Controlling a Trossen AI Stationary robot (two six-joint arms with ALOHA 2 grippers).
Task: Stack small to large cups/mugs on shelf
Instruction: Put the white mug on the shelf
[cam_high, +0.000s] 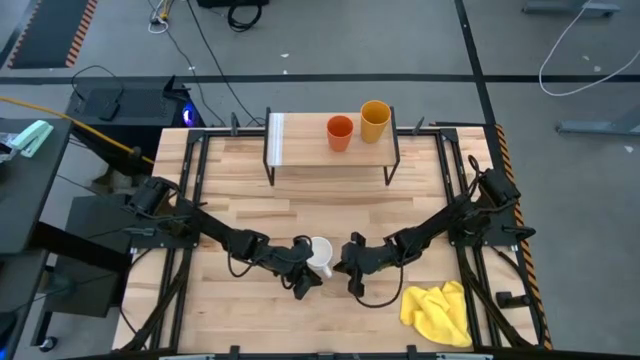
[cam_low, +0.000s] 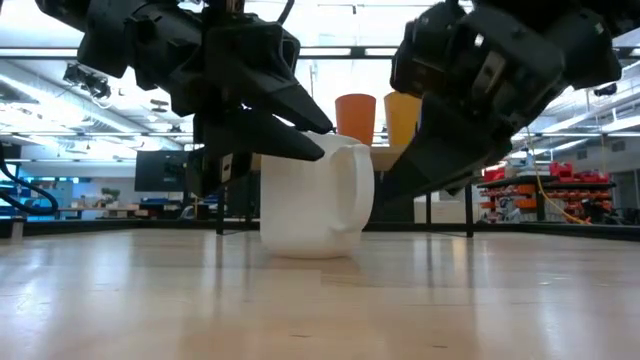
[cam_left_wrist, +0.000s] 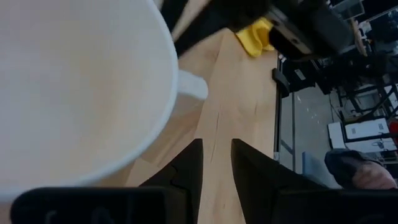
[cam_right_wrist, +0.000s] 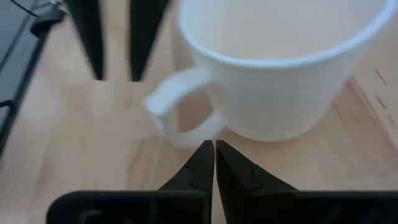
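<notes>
Pale butcher-block planks form the table (cam_high: 300, 200), its grain running lengthwise under two dark jointed arms that meet near the front middle. From the left, the left gripper (cam_high: 305, 285) sits low beside the white mug (cam_high: 320, 254); its tapered black fingers (cam_left_wrist: 186, 174) stand a narrow gap apart with only bare wood between them, holding nothing, and the mug's smooth, glossy rounded wall lies just off their tips to one side. The mug stands upright on the table between the two grippers, its looped handle (cam_right_wrist: 177, 112) turned toward the right arm. The right gripper (cam_high: 352, 272) has its pointed fingers (cam_right_wrist: 202, 165) pressed together, tips touching, empty, with the handle just beyond them. Farther back, well beyond both sets of fingers, the shelf (cam_high: 330, 155), a flat light-wood board on thin black metal legs with a whitish strip at its left end, carries the short red-orange cup (cam_high: 340, 132) and just beside it the taller yellow-orange tumbler (cam_high: 375, 121), both smooth and tapered. A crumpled yellow cloth (cam_high: 438, 312) lies at the table's front right.
</notes>
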